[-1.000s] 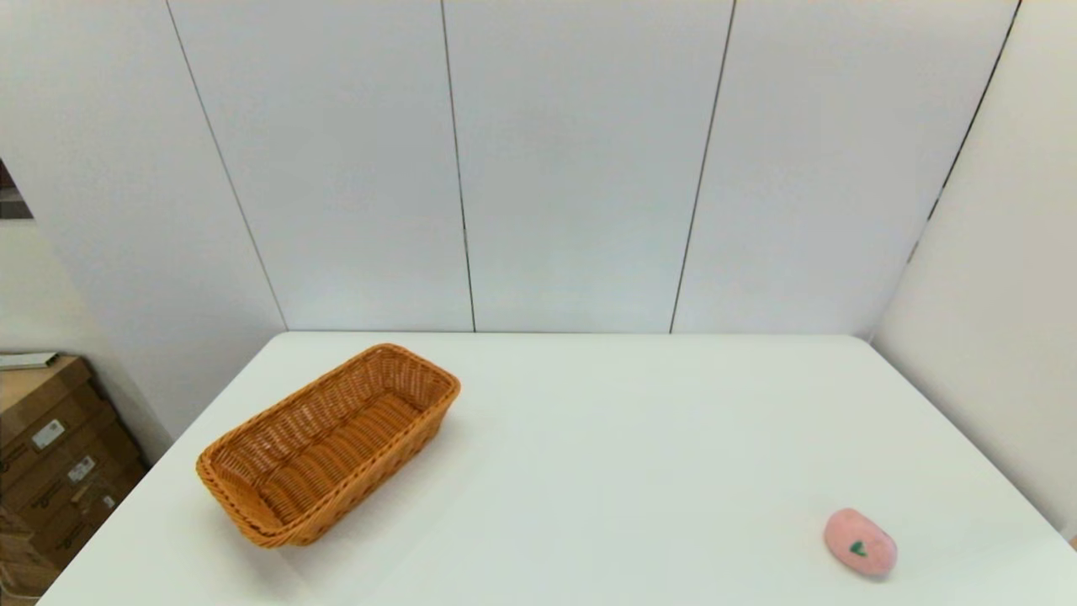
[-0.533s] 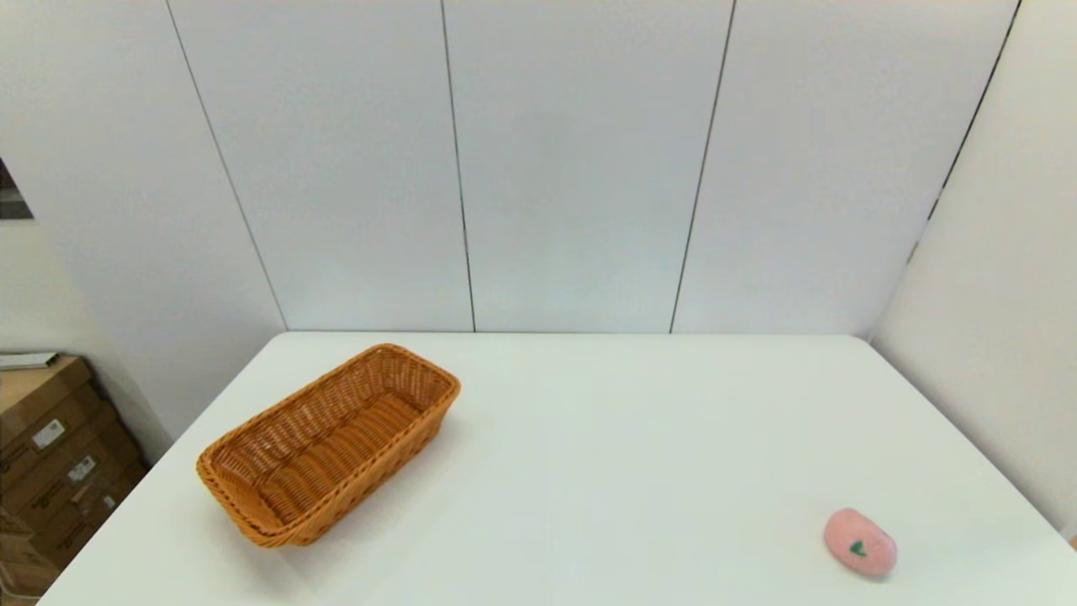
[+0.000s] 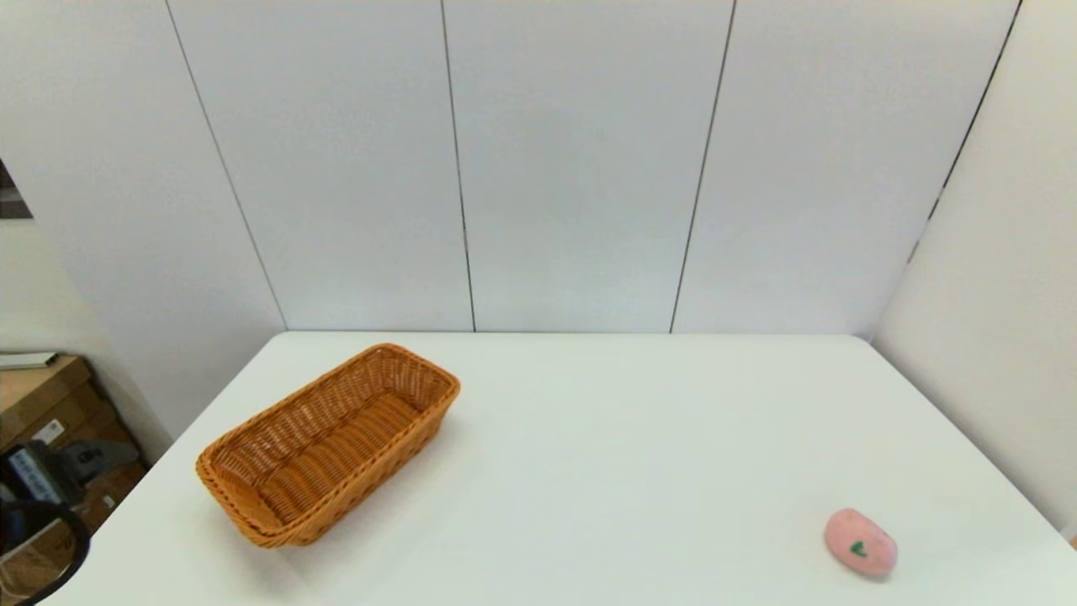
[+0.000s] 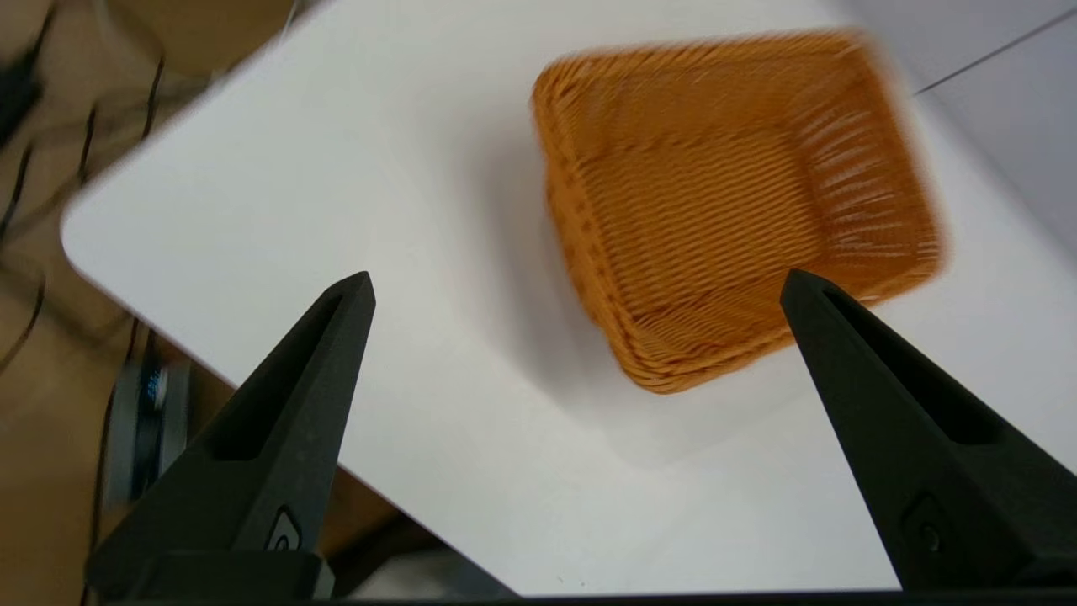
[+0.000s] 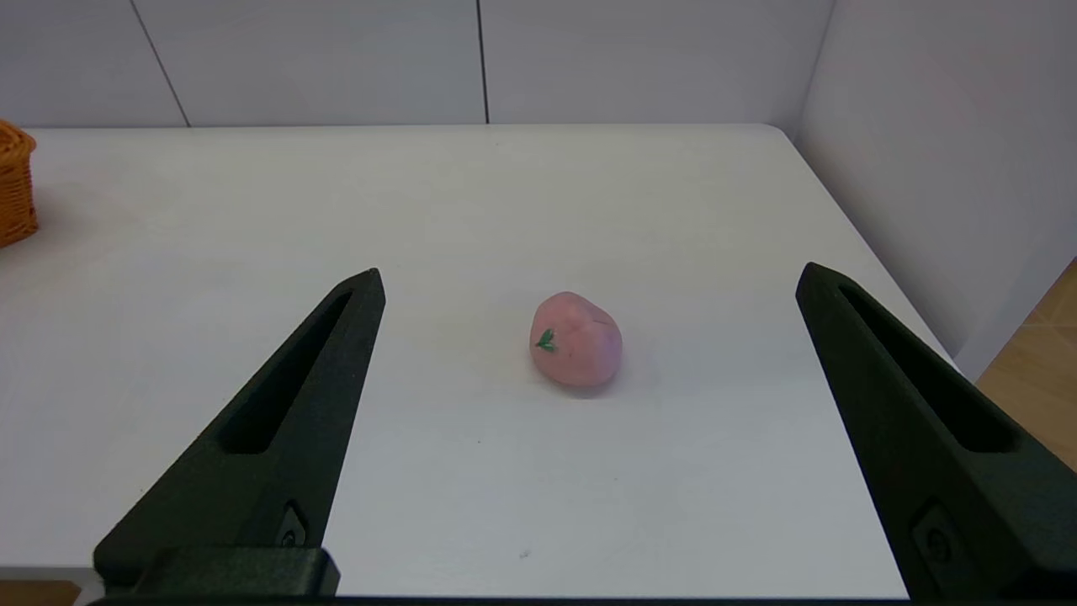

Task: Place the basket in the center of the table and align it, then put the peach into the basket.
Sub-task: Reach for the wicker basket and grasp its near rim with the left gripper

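Note:
The orange-brown wicker basket lies slantwise on the left part of the white table, with nothing in it. The pink peach rests near the table's front right corner. Part of my left arm shows beyond the table's left edge. In the left wrist view my left gripper is open, up in the air short of the basket. My right gripper is open and low over the table, with the peach ahead between its fingers but apart from them; the basket's end shows far off.
Cardboard boxes stand on the floor left of the table. White wall panels close off the back and the right side. The table's front left corner lies under the left gripper.
My left arm has come into the head view at the lower left edge. The basket and the peach have not moved.

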`<state>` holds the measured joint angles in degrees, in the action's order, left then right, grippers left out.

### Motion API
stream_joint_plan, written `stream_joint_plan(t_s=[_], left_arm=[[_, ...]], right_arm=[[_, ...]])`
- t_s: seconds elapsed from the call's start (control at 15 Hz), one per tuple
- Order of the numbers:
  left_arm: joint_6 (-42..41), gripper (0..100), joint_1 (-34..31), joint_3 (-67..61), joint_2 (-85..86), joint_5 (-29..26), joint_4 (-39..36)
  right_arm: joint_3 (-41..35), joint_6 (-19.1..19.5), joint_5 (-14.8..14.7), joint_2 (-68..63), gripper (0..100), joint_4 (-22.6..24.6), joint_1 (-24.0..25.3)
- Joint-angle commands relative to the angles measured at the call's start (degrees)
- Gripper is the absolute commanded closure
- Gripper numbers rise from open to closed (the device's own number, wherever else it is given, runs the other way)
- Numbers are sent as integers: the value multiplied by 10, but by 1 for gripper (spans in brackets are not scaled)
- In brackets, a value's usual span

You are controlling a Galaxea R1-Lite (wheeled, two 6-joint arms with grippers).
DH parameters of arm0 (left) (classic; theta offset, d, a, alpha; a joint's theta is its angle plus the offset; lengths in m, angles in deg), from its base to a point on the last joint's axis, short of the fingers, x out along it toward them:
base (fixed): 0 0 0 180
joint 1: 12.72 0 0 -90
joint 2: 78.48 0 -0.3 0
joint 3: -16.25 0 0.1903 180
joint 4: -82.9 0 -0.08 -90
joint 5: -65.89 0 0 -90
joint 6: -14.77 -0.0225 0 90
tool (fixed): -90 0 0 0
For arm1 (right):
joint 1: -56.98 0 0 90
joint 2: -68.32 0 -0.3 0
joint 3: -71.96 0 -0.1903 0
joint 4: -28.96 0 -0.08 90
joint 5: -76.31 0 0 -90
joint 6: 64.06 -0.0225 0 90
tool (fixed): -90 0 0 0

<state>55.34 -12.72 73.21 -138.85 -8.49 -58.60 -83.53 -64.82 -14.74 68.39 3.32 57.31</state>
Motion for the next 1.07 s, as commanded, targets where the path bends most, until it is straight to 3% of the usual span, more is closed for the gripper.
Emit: stream_joint_plan(t_s=[0.07,0.53,1.07], left_arm=[[119,0,6,31,-258,-46,1],[170,0,9,54,-396,-129,-43],[186,0,-16,76,-495,-131,-133]], right_arm=[[0,0,0,0,0,0,0],[0,0,0,0,0,0,0],[0,0,0,0,0,0,0]])
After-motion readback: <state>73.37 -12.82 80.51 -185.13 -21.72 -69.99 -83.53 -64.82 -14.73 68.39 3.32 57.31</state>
